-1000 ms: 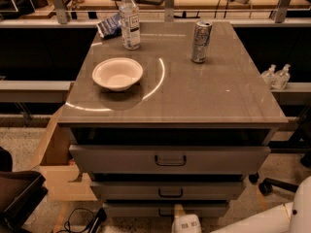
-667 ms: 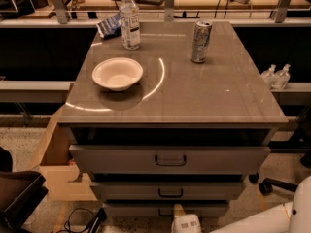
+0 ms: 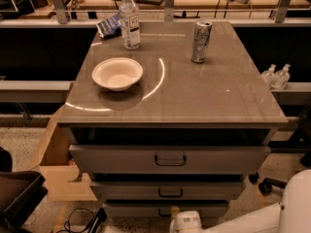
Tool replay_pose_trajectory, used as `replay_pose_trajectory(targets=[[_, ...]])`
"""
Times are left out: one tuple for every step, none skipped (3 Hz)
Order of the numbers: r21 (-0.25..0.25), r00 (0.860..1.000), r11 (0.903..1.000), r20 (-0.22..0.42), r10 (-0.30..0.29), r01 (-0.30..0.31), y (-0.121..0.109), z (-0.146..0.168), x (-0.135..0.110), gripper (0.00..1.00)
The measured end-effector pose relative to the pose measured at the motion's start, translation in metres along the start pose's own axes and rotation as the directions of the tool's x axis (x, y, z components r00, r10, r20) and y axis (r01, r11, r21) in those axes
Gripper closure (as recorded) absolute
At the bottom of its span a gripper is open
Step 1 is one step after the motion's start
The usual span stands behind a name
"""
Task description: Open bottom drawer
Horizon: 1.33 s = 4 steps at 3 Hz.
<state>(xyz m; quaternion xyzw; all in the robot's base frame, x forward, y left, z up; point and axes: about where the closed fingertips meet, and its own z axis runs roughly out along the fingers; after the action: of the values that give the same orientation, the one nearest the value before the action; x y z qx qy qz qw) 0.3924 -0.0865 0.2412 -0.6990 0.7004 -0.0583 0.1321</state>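
Observation:
The bottom drawer is the lowest of three grey flat fronts under the tabletop, seen at the lower edge of the camera view. It looks shut, and its small dark handle is partly hidden. The middle drawer and the top drawer sit above it. My white arm comes in from the bottom right. My gripper is at its end, low in the view, just in front of the bottom drawer and right of its handle.
On the tabletop stand a white bowl, a water bottle, a silver can and a blue packet. A cardboard box stands left of the cabinet, a dark seat and cables lower left.

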Motion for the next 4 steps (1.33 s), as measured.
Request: replay_pose_trajectory(targets=[[-0.052, 0.999, 0.9986, 0.044, 0.013, -0.011, 0.011, 0.016, -0.003, 0.00], [-0.073, 0.998, 0.9973, 0.065, 0.007, -0.002, 0.016, 0.021, -0.010, 0.00], [-0.098, 0.998, 0.9947, 0.049, -0.027, 0.032, 0.018, 0.020, -0.020, 0.00], [-0.139, 0.997, 0.9870, 0.004, -0.081, 0.081, 0.020, 0.015, -0.029, 0.00]])
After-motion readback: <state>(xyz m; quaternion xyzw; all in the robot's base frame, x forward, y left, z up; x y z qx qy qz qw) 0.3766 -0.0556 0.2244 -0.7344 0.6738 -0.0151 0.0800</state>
